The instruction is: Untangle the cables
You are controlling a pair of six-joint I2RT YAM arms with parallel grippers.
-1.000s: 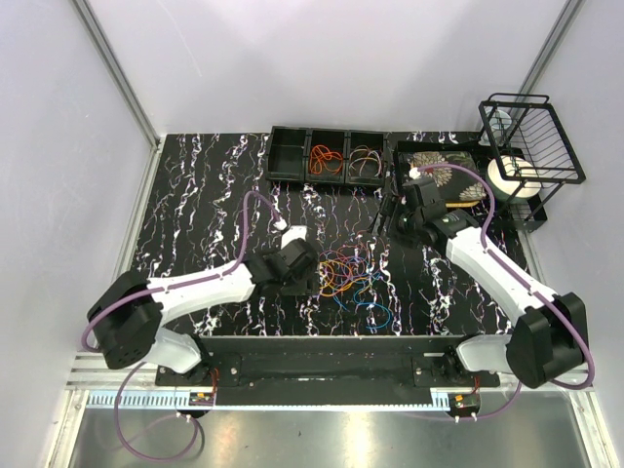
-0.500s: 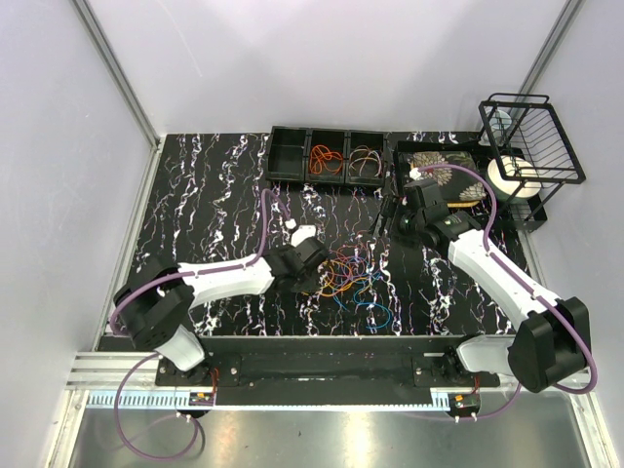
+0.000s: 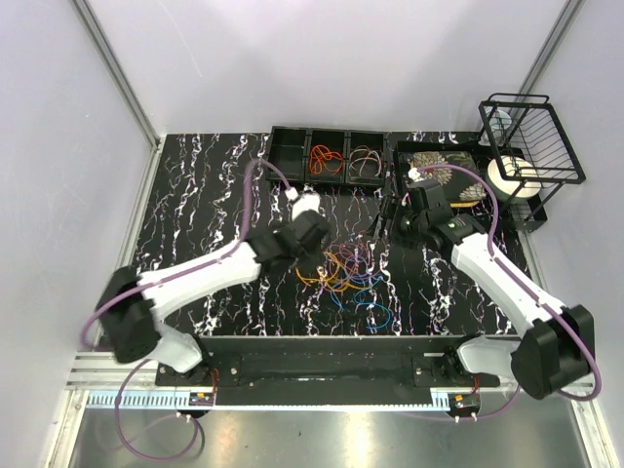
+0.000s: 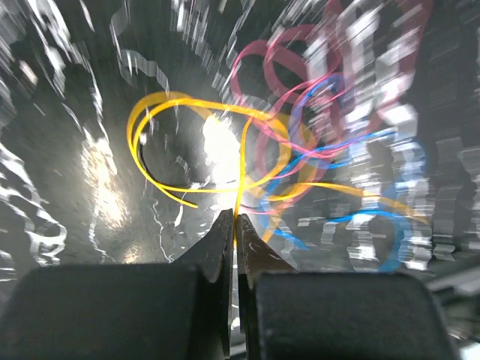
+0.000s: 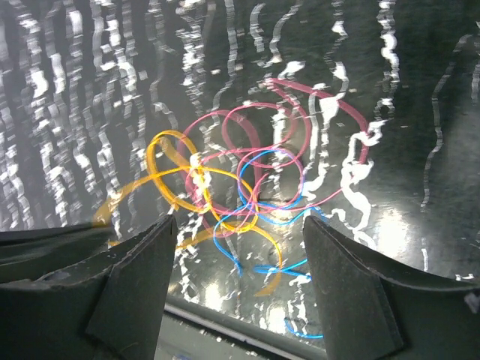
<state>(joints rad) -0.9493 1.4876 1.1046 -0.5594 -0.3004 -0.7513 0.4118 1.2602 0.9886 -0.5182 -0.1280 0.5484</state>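
The cables [image 3: 346,276] lie in a tangled heap of yellow, pink, red and blue loops in the middle of the black marbled table, with one blue loop [image 3: 380,314] trailing at the near right. My left gripper [image 3: 298,261] is at the heap's left edge. In the left wrist view that gripper [image 4: 237,219] is shut on a yellow cable [image 4: 180,105], which runs up out of its tips into the blurred heap. My right gripper [image 3: 382,222] hovers behind the heap. It stands open [image 5: 240,225], with the tangle [image 5: 240,187] below and nothing between its fingers.
A black three-compartment tray [image 3: 289,156] sits at the back, with orange cables [image 3: 327,159] in its middle bin and brownish ones [image 3: 366,159] in the right bin. A patterned box [image 3: 444,164], a black wire rack [image 3: 531,136] and a white roll [image 3: 512,178] stand back right.
My left gripper has closed on the yellow cable, and the arm has swung toward the back. Yellow loops now trail at the heap's left. The right arm has barely moved.
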